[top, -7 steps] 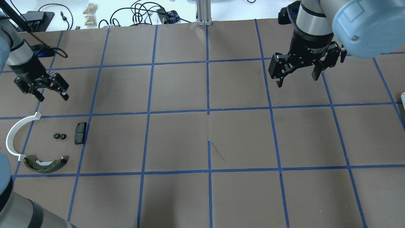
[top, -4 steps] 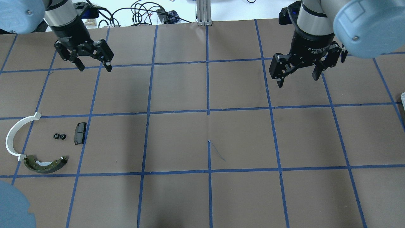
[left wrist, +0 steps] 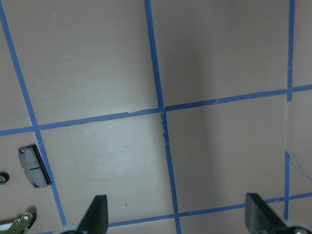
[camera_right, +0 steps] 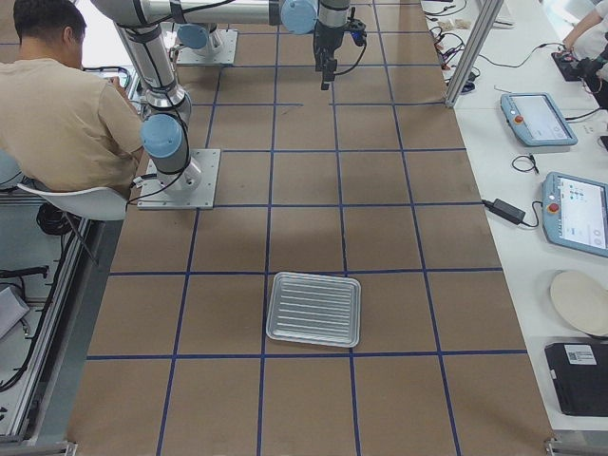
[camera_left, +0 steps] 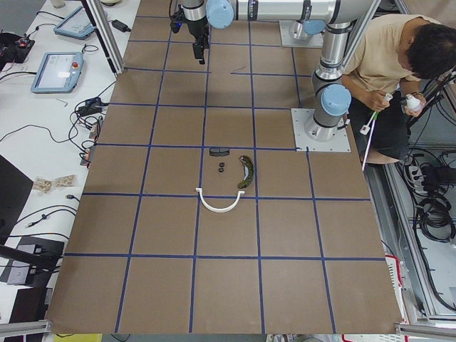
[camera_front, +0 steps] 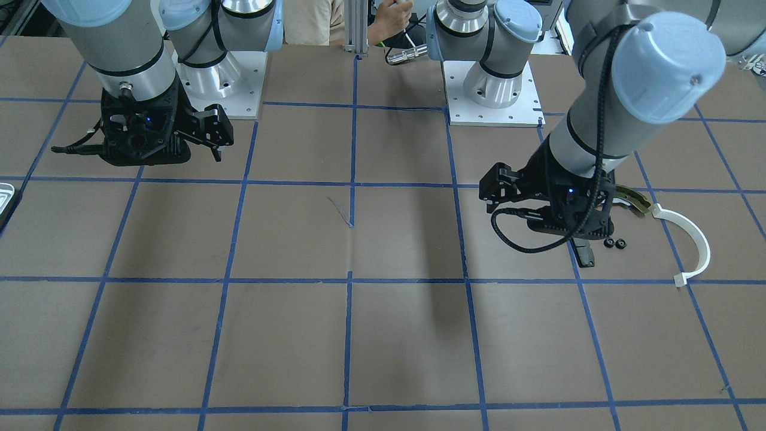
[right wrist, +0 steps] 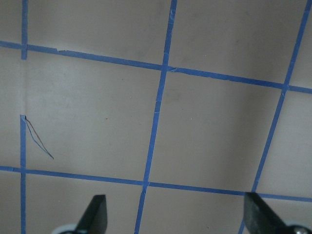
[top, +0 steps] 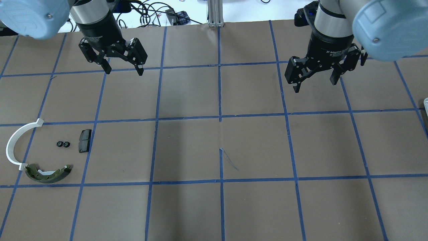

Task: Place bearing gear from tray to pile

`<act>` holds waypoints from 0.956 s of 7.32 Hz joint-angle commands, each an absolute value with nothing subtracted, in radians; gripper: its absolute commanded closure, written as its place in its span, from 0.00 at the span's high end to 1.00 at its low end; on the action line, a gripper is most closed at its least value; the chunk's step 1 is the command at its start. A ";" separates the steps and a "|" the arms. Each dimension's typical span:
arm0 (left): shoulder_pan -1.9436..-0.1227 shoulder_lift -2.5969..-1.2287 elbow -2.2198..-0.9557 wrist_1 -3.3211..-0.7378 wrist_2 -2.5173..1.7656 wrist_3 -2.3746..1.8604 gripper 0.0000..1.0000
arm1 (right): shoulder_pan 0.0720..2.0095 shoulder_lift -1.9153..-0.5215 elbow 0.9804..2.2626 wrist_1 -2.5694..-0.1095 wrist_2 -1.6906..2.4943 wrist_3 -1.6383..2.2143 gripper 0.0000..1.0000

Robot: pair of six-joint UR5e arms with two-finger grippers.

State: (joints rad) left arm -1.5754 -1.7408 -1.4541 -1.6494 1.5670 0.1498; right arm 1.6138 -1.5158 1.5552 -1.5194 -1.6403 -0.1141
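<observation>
Two small black bearing gears [top: 63, 144] lie side by side in the pile on the table's left. Around them are a black pad [top: 85, 140], a white half-ring [top: 15, 142] and an olive-brass shoe [top: 46, 174]. My left gripper [top: 124, 72] is open and empty, high over the far left squares, well beyond the pile. The left wrist view shows the pad [left wrist: 33, 166] at its left edge. My right gripper [top: 314, 85] is open and empty over the far right squares. The tray [camera_right: 313, 309] is ribbed and silvery, with nothing showing on it. It is a sliver in the overhead view [top: 426, 103].
The brown table is gridded with blue tape. Cables and small boxes [top: 160, 13] lie beyond its far edge. An operator [camera_left: 399, 64] sits behind the robot bases. Tablets [camera_right: 575, 209] rest on the side bench.
My left gripper has moved from just beyond the pile at the far left, up and to the right, staying open and empty. The right arm and the pile have not moved.
</observation>
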 commanded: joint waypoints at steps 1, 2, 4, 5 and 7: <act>-1.565 -1.700 -1.570 -1.549 1.600 0.170 1.00 | 1.611 -1.519 1.548 -1.598 -1.629 -0.117 1.00; -1.554 -1.688 -1.571 -1.543 1.595 0.170 1.00 | 1.609 -1.522 1.546 -1.598 -1.597 -0.101 1.00; -1.546 -1.643 -1.580 -1.574 1.589 0.169 1.00 | 1.611 -1.522 1.554 -1.600 -1.574 -0.100 1.00; -1.543 -1.631 -1.575 -1.591 1.545 0.169 1.00 | 1.609 -1.522 1.554 -1.598 -1.575 -0.100 1.00; -1.539 -1.621 -1.583 -1.601 1.526 0.170 1.00 | 1.605 -1.525 1.554 -1.600 -1.577 -0.106 1.00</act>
